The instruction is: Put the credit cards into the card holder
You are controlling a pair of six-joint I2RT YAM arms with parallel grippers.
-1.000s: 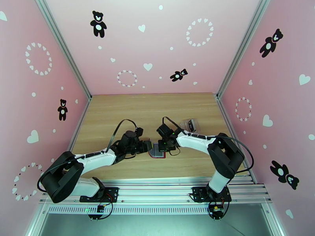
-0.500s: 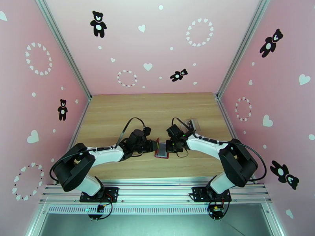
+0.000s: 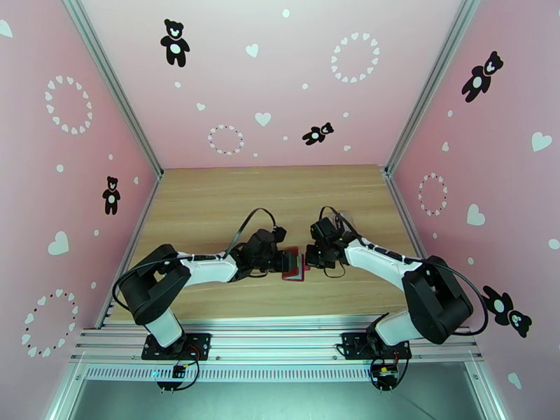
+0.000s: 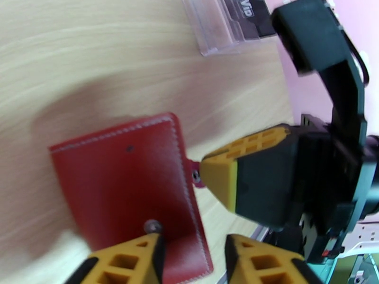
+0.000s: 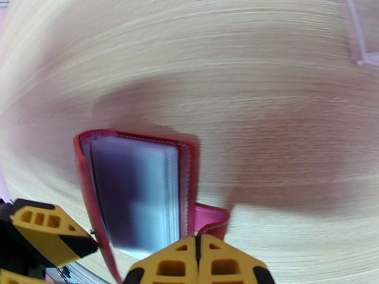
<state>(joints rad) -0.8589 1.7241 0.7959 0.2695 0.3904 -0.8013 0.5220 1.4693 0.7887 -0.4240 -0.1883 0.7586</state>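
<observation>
between the two arms on the pale wood-grain worktop [image 3: 210, 197], the red stitched card holder [image 4: 123, 181] lies part open, with pale translucent sleeves stacked inside. the clear plastic box [image 4: 213, 29] beyond it holds a dark credit card [image 4: 248, 17] with white lettering. the right end effector [image 5: 197, 242] is pinched closed on the holder's pink snap tab, and the left end effector [image 4: 194, 249] stands open, its yellow fingers on either side of the holder's near edge.

Parted left tool [image 4: 194, 243] straddles an edge of the red card holder [image 4: 121, 181]; right tool [image 4: 211, 173] touches its tab [image 4: 195, 179].
</observation>
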